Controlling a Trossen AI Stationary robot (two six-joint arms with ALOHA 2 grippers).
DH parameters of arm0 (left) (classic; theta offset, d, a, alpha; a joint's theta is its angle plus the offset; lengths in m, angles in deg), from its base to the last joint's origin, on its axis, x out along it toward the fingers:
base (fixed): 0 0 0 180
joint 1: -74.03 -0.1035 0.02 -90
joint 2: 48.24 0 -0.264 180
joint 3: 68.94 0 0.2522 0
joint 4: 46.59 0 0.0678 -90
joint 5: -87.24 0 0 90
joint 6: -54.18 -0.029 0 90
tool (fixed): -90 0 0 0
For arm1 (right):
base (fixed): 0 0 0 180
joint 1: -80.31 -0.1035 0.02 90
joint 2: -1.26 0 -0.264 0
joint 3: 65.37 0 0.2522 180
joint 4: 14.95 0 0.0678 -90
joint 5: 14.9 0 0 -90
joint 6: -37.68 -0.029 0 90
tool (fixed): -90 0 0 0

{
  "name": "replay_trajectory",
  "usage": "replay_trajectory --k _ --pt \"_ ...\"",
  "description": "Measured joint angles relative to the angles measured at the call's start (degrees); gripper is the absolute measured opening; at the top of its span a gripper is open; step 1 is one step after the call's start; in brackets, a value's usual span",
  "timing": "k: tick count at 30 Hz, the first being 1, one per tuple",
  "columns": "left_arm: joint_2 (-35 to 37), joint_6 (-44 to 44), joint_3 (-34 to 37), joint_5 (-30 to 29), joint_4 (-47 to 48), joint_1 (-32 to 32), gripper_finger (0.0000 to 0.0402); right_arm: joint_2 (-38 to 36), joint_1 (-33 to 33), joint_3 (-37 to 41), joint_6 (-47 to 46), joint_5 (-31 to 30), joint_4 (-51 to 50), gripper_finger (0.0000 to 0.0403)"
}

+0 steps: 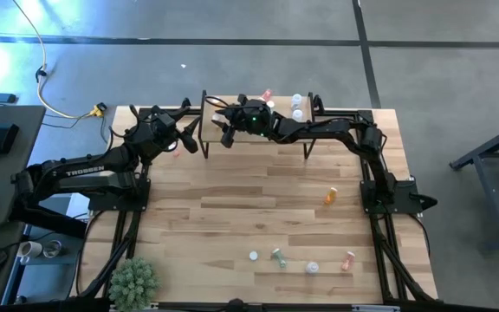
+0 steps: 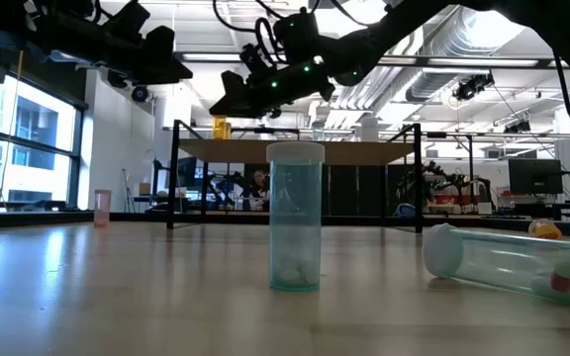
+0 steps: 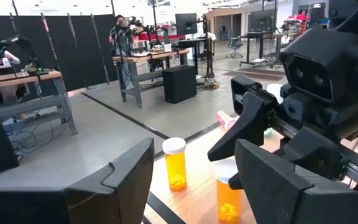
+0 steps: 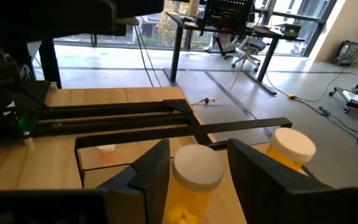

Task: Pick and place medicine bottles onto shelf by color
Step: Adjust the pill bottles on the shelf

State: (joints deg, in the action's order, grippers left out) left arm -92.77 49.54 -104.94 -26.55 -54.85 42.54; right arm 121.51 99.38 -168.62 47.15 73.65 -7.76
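Orange pill bottles with white caps stand on the light-wood shelf (image 1: 258, 139) at the top centre of the high view, where both arms meet. In the right wrist view the right gripper (image 4: 197, 163) has its two dark fingers on either side of one orange bottle (image 4: 194, 186), the white cap sitting between them; whether the pads actually press the bottle cannot be told. A second orange bottle (image 4: 291, 152) stands just beside it, toward the right of that frame. The left gripper (image 3: 191, 180) hangs at the shelf's left end with its fingers part open and nothing between them.

More bottles with white caps sit at the shelf's far edge (image 1: 297, 106), along with a pink one (image 1: 267, 94). On the tabletop (image 1: 232, 217), an orange bottle (image 1: 330, 196) lies right of centre, and a loose group lies near the bottom edge: a clear one (image 1: 254, 256), a green one (image 1: 278, 256), a white-capped one (image 1: 312, 268) and a pink one (image 1: 347, 260). A green plant (image 1: 133, 279) sits at lower left.
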Motion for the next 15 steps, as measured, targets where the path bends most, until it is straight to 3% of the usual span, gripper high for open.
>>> replay_trajectory --k 15 --pt "-0.01 0.12 0.0 0.02 0.48 0.02 0.0214 -7.22 0.4 -0.02 4.8 0.16 -6.13 0.0154"
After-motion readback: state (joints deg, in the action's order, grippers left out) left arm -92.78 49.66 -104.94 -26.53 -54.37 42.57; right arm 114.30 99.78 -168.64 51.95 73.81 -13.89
